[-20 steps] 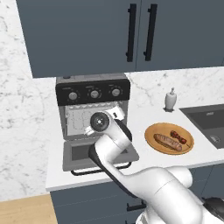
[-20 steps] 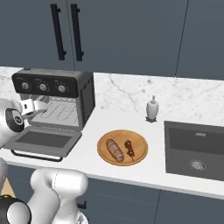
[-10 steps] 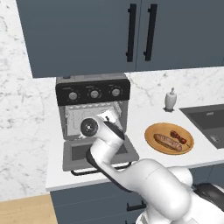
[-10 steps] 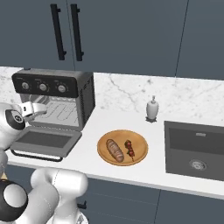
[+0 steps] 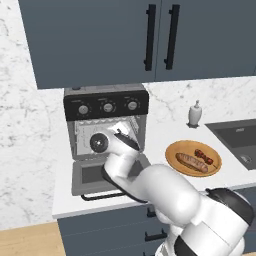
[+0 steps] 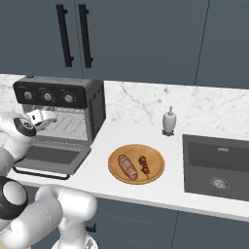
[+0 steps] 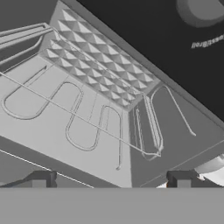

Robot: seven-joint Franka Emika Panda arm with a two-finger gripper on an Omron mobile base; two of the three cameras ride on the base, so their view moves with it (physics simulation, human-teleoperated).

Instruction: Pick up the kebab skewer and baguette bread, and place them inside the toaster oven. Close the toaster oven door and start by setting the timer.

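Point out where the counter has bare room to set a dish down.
Bare marble counter lies along the front edge, and between the toaster oven and white bottle. Crowded: the open toaster oven door beside the wooden plate; the sink fills the right.

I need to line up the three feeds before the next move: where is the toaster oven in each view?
Left base view: toaster oven left of centre, door dropped open, arm in front.
Right base view: it sits at the left edge, left of the plate.
Hand view: close up on its cavity and wire rack.
Shared landmark: a knob on the control panel.
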